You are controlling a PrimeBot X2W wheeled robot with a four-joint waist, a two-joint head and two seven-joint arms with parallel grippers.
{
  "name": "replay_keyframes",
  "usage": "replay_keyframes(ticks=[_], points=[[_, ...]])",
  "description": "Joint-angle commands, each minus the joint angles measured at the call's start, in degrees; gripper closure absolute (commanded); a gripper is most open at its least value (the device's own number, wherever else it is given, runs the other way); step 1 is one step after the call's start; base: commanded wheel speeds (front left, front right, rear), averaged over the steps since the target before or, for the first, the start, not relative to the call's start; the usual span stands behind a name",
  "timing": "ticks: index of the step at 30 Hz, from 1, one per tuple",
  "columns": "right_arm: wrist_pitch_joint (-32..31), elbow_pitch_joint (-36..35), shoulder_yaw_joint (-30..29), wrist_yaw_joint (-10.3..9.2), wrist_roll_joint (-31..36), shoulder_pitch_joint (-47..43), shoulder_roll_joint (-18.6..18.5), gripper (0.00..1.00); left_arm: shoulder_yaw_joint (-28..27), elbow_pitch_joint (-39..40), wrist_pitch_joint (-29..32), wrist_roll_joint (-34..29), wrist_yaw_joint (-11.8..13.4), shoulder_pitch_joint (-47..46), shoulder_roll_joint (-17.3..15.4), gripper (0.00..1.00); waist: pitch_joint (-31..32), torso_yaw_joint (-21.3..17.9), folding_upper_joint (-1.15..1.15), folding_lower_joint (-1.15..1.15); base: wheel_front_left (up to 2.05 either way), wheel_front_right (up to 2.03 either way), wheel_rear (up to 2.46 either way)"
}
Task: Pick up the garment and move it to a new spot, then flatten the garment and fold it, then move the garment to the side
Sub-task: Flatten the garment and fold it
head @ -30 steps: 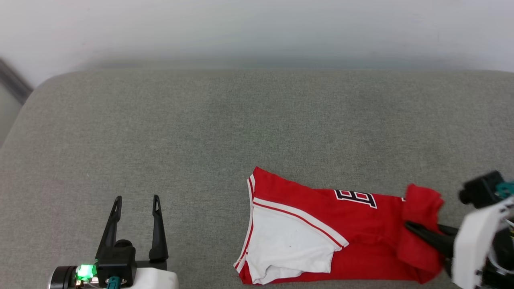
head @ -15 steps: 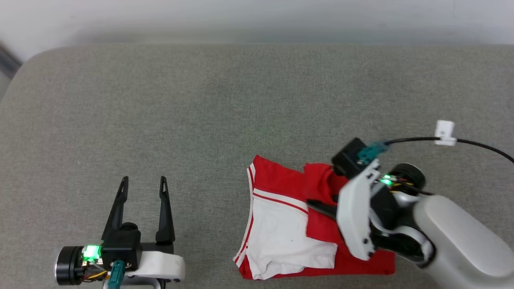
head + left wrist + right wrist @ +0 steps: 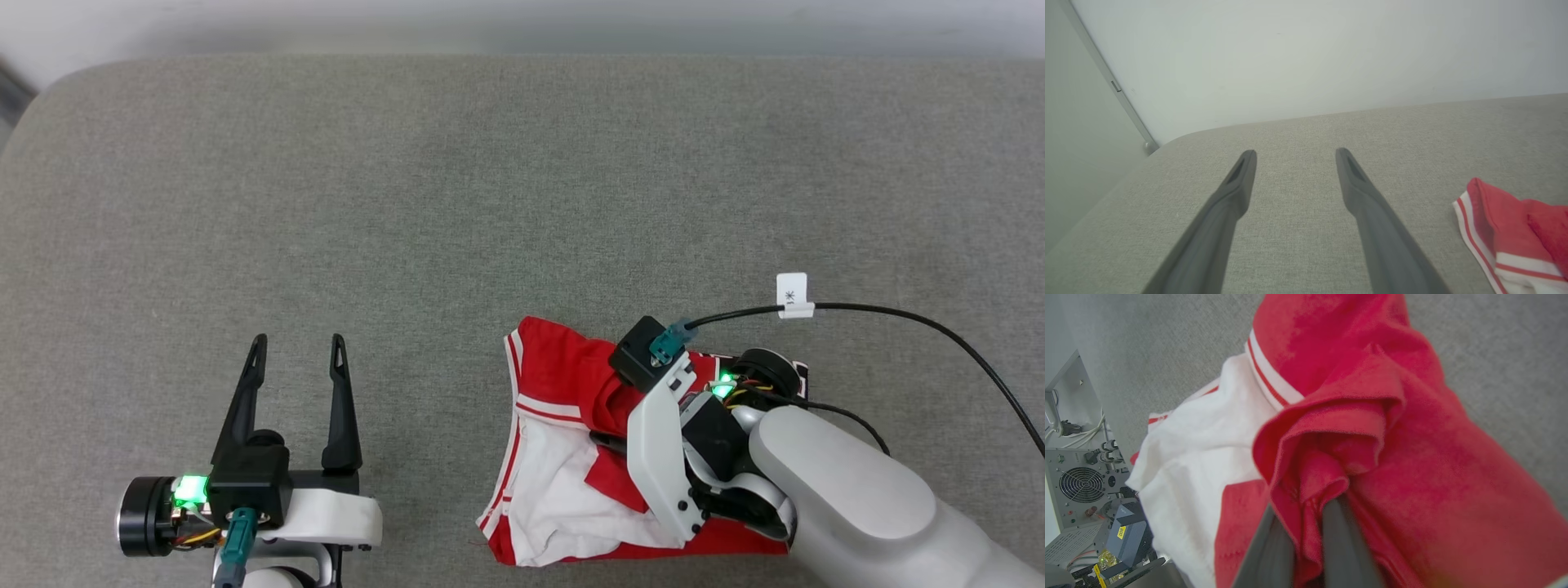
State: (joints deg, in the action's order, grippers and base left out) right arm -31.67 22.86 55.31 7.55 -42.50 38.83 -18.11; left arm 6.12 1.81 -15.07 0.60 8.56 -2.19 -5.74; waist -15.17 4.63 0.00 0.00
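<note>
- On the near right part of the grey cushion [image 3: 408,204] lies the garment [image 3: 563,384], a red jersey with a white sleeve and red-white striped trim, well in from the cushion's far edge
- One red layer is doubled over the rest of the shirt; the striped edge faces the cushion's left end, and the white sleeve lies rumpled toward the cushion's near edge
- The right gripper [image 3: 600,439] sits over the garment, above that same near right part of the cushion, its jaws closed on a bunched fold of red cloth
- Seen from the right wrist, the right gripper [image 3: 1304,510] has its two fingers pressed close together, with the garment [image 3: 1412,457] pinched between them and puckered around their tips
- The left gripper [image 3: 298,347] is above the bare near left part of the cushion, jaws spread wide with nothing between them, well apart from the garment
- From the left wrist, the left gripper [image 3: 1295,153] points toward the cushion's far edge, with the garment [image 3: 1498,220] off to one side
- A black cable with a white tag [image 3: 790,296] arcs over the cushion's right end
</note>
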Motion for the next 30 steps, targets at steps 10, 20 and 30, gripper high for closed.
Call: replay_keyframes(ticks=[10, 20, 30], points=[[15.62, -7.43, -2.39, -0.08, 1.89, 1.88, -4.91, 0.00, -0.73, 0.14, -0.13, -0.28, -0.44, 1.96, -0.28, 0.00, 4.82, -2.51, 0.00, 0.00, 0.00, 0.00, 0.00], [36.07, -11.80, -26.66, -0.07, 18.72, -6.88, -4.74, 0.00, -1.07, 1.45, -0.13, -0.17, -0.59, 3.58, -0.27, 0.00, 7.42, -4.79, 0.00, 0.00, 0.00, 0.00, 0.00], [46.56, -15.93, -47.44, -0.07, 32.80, -23.87, 4.51, 0.00, -1.75, 0.86, -0.14, -0.11, -0.90, 5.40, -0.44, 0.00, 9.21, -5.74, 0.00, 0.00, 0.00, 0.00, 0.00]])
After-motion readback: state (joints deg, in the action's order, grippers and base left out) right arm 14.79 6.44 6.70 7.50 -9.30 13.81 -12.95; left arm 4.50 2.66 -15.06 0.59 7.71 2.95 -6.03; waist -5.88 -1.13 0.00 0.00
